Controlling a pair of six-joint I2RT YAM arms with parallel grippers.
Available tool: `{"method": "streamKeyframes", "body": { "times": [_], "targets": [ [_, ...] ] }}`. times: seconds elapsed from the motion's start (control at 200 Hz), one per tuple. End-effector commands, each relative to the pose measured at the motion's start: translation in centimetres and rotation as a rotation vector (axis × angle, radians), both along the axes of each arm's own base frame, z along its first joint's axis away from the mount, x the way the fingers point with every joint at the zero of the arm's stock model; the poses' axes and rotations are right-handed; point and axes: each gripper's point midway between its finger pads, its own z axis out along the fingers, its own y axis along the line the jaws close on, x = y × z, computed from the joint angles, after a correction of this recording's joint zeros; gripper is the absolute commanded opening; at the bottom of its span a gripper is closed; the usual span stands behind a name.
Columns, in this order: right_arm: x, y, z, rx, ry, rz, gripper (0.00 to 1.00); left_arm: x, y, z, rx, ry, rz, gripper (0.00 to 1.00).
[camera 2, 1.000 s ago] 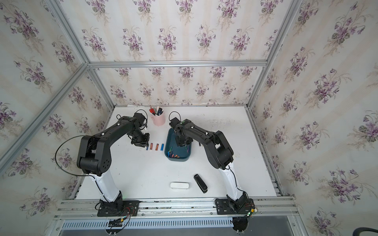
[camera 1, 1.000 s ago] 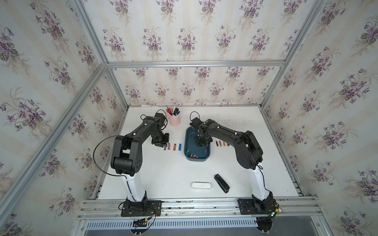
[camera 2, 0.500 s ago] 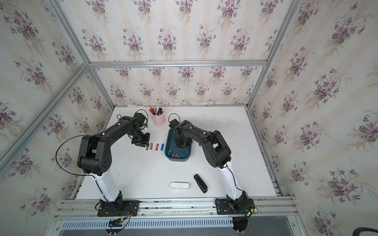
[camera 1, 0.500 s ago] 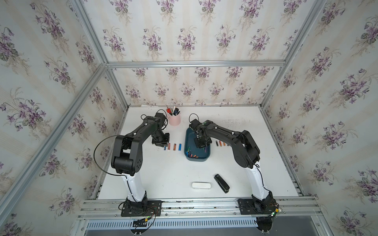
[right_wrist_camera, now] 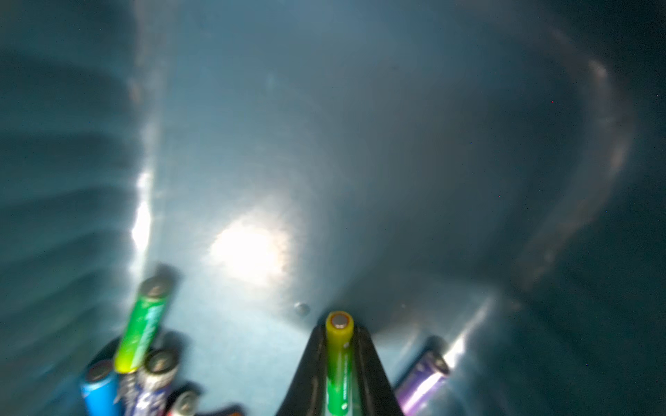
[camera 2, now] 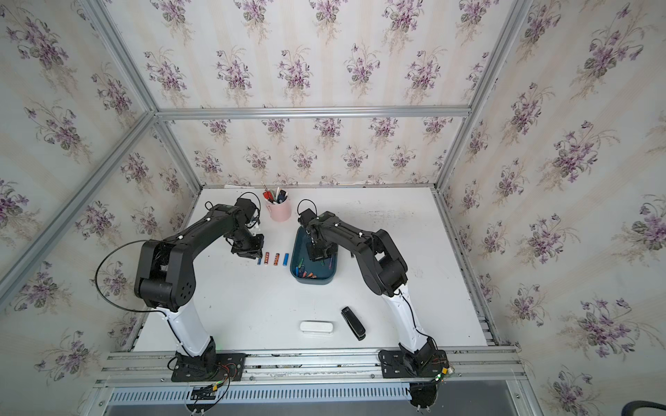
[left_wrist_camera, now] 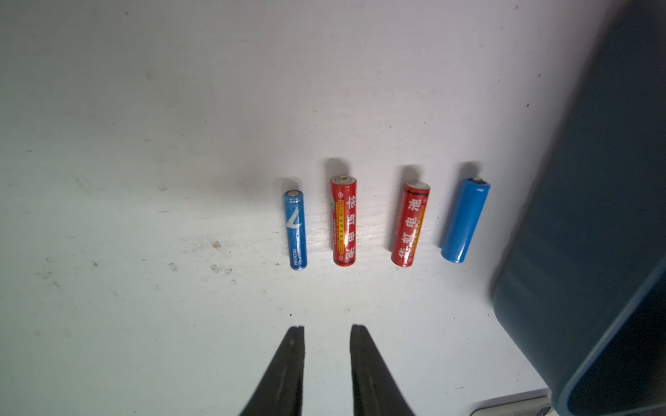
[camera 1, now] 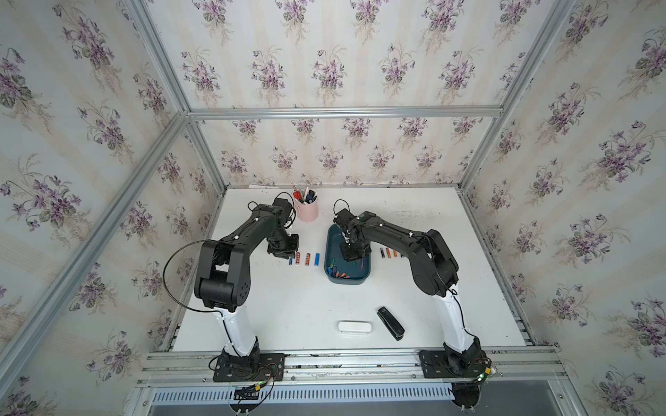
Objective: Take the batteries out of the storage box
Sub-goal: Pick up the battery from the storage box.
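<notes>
The dark teal storage box (camera 1: pixel 346 281) (camera 2: pixel 312 281) stands mid-table. My right gripper (right_wrist_camera: pixel 338 329) reaches down inside it and is shut on a green-and-yellow battery (right_wrist_camera: pixel 338 363). Loose batteries lie around it on the box floor: a green one (right_wrist_camera: pixel 144 324), a blue one (right_wrist_camera: pixel 99 389) and a purple one (right_wrist_camera: pixel 423 381). Left of the box, four batteries lie in a row on the table: thin blue (left_wrist_camera: pixel 296 230), red (left_wrist_camera: pixel 344 221), red (left_wrist_camera: pixel 411 225) and blue (left_wrist_camera: pixel 465 219). My left gripper (left_wrist_camera: pixel 327 327) hovers just beside that row, open by a narrow gap with nothing in it.
More batteries (camera 1: pixel 389 253) lie on the table right of the box. A pink cup (camera 1: pixel 306 210) of pens stands behind the left gripper. A white oblong case (camera 1: pixel 354 327) and a black stapler-like object (camera 1: pixel 390 323) lie near the front edge.
The right arm has shifted slightly inside the box and its jaws have closed on the green battery. The left arm has not moved.
</notes>
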Motion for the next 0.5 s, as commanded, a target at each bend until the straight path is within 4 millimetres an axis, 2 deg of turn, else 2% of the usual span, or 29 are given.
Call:
{"method": "streamKeyframes", "body": {
  "times": [0.0, 0.315, 0.495],
  "targets": [
    [0.3, 0.7, 1.4, 0.044, -0.023, 0.011, 0.15, -0.5, 0.1, 0.3, 0.012, 0.012, -0.004, 0.28],
    [1.9, 0.4, 6.1, 0.131, -0.091, 0.002, 0.13, -0.8, 0.0, 0.5, 0.026, 0.014, -0.003, 0.28],
    [3.3, -0.9, 8.9, 0.170, -0.133, -0.018, 0.13, -1.0, 0.0, 0.6, 0.032, 0.016, -0.003, 0.28]
  ]
}}
